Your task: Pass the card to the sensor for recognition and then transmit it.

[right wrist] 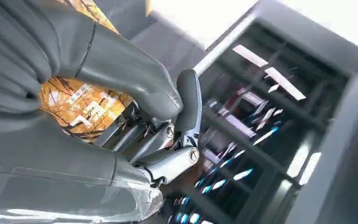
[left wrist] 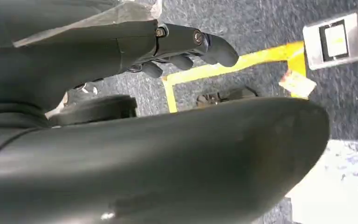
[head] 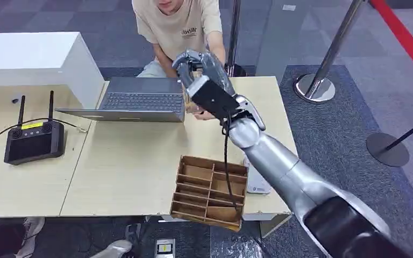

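Note:
My right hand point(head: 207, 80) is raised above the far side of the table point(head: 123, 166), just right of the laptop point(head: 134, 100). In the right wrist view, the thumb and fingers point(right wrist: 135, 88) pinch an orange card point(right wrist: 81, 107) with an autumn-leaf print and white characters. A person in a beige shirt point(head: 180, 24) sits behind the table, with a hand point(head: 200, 112) just under my right hand. A flat white device point(head: 257, 181) lies at the table's right edge, partly behind my right arm. My left hand point(left wrist: 186, 44) hangs over the floor, holding nothing.
A wooden divided tray point(head: 209, 191) sits at the near table edge. A black controller with two antennas point(head: 34, 141) lies at the left, behind it a white box point(head: 32, 59). Metal stanchions point(head: 322, 64) with a red belt point(head: 403, 35) stand to the right.

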Available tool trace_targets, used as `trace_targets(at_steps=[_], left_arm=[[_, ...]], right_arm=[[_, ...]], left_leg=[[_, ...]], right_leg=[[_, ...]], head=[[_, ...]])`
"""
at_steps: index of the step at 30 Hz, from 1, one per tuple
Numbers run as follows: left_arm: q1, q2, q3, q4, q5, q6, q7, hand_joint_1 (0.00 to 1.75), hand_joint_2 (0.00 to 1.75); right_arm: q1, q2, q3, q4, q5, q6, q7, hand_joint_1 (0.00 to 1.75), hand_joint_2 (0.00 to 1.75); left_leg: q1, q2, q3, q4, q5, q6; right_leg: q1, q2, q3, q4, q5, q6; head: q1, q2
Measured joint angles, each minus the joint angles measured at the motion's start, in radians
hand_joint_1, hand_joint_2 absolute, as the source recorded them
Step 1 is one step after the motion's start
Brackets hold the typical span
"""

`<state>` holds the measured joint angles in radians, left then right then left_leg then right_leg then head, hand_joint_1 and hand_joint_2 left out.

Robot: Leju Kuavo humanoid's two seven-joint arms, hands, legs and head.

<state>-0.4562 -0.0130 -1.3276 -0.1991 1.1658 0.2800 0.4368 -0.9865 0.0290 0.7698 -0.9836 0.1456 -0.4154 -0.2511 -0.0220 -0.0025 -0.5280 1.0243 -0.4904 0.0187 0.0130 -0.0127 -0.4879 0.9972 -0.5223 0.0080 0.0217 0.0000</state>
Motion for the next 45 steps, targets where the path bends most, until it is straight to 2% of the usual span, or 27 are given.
trace_targets(at_steps=[7, 12, 15, 19, 22, 24, 26, 27, 28, 30, 36, 37, 45], left_arm=[[-0.001, -0.018, -0.016, 0.000, 0.000, 0.003, 0.014, 0.00, 0.00], [0.000, -0.026, -0.025, 0.000, 0.005, 0.006, 0.015, 0.00, 0.00], [0.000, -0.030, -0.031, 0.000, 0.009, 0.013, 0.014, 0.00, 0.00], [0.001, -0.034, -0.035, 0.000, 0.011, 0.013, 0.017, 0.00, 0.00], [0.001, -0.036, -0.037, 0.000, 0.014, 0.015, 0.017, 0.00, 0.00], [0.001, -0.036, -0.038, 0.000, 0.015, 0.016, 0.017, 0.00, 0.00], [0.001, -0.036, -0.039, 0.000, 0.015, 0.016, 0.017, 0.00, 0.00], [0.001, -0.036, -0.039, 0.000, 0.016, 0.017, 0.020, 0.00, 0.00], [0.001, -0.036, -0.039, 0.000, 0.018, 0.018, 0.025, 0.00, 0.00], [0.003, -0.036, -0.040, 0.000, 0.019, 0.021, 0.030, 0.00, 0.00], [0.006, -0.036, -0.042, 0.000, 0.021, 0.013, 0.045, 0.00, 0.00], [0.006, -0.036, -0.043, 0.000, 0.021, 0.013, 0.045, 0.00, 0.00], [0.005, -0.036, -0.051, 0.001, 0.021, 0.011, 0.055, 0.00, 0.00]], right_arm=[[-0.116, 0.055, 0.030, 0.237, 0.209, -0.087, 0.150, 1.75, 1.75], [-0.164, 0.086, 0.101, 0.341, 0.448, -0.146, 0.282, 1.75, 1.75], [-0.182, 0.104, 0.159, 0.383, 0.573, -0.158, 0.346, 1.75, 1.75], [-0.195, 0.114, 0.221, 0.418, 0.675, -0.166, 0.406, 1.75, 1.75], [-0.194, 0.114, 0.251, 0.431, 0.737, -0.219, 0.444, 1.75, 1.75], [-0.193, 0.114, 0.265, 0.442, 0.752, -0.251, 0.463, 1.75, 1.75], [-0.187, 0.113, 0.274, 0.454, 0.753, -0.251, 0.469, 1.75, 1.75], [-0.184, 0.112, 0.276, 0.459, 0.753, -0.250, 0.470, 0.96, 1.75], [-0.181, 0.111, 0.279, 0.465, 0.753, -0.248, 0.472, 0.26, 1.75], [-0.178, 0.109, 0.286, 0.477, 0.753, -0.242, 0.475, 0.00, 1.75], [-0.163, 0.103, 0.298, 0.509, 0.749, -0.218, 0.462, 0.00, 1.75], [-0.161, 0.103, 0.299, 0.513, 0.750, -0.213, 0.457, 0.00, 0.00], [-0.150, 0.097, 0.306, 0.532, 0.763, -0.186, 0.448, 0.00, 0.00]], left_leg=[[0.000, 0.000, 0.000, 0.000, 0.000, 0.000], [0.000, 0.000, 0.000, 0.000, 0.000, 0.000], [0.000, 0.000, 0.000, 0.000, 0.000, 0.000], [0.001, 0.000, 0.000, 0.000, 0.000, 0.000], [0.000, 0.000, 0.000, 0.000, 0.000, 0.000], [0.000, 0.000, 0.000, 0.000, 0.000, 0.000], [0.000, 0.000, 0.000, 0.000, 0.000, 0.000], [0.000, 0.000, 0.000, 0.000, 0.000, 0.000], [0.000, 0.000, 0.000, 0.000, 0.000, 0.000], [0.000, 0.000, 0.000, 0.000, 0.000, 0.000], [0.000, 0.000, 0.000, 0.000, 0.000, 0.000], [0.000, 0.000, 0.000, 0.000, 0.000, 0.000], [0.000, 0.000, 0.000, 0.000, 0.000, 0.000]], right_leg=[[0.000, 0.000, -0.001, 0.000, 0.000, 0.000], [0.000, 0.000, -0.001, 0.000, 0.000, 0.000], [0.000, 0.000, -0.001, 0.000, 0.000, 0.000], [0.000, 0.000, -0.001, 0.000, 0.000, 0.000], [0.000, 0.000, -0.001, 0.000, 0.000, 0.000], [0.000, 0.000, -0.001, 0.000, 0.000, 0.000], [0.000, 0.000, -0.001, 0.000, 0.000, 0.000], [0.000, 0.000, -0.001, 0.000, 0.000, 0.000], [0.000, 0.000, -0.001, 0.000, 0.000, 0.000], [0.000, 0.000, -0.001, 0.000, 0.000, 0.000], [0.000, 0.000, -0.001, 0.000, 0.000, 0.000], [0.000, 0.000, -0.001, 0.000, 0.000, 0.000], [0.000, 0.000, -0.001, 0.000, 0.000, 0.000]], head=[[0.000, 0.000], [0.000, 0.000], [0.000, 0.000], [0.000, 0.000], [0.000, 0.000], [0.000, 0.000], [0.000, 0.000], [0.001, 0.000], [0.001, 0.000], [0.000, 0.000], [0.000, 0.000], [0.000, 0.000], [0.000, 0.000]])
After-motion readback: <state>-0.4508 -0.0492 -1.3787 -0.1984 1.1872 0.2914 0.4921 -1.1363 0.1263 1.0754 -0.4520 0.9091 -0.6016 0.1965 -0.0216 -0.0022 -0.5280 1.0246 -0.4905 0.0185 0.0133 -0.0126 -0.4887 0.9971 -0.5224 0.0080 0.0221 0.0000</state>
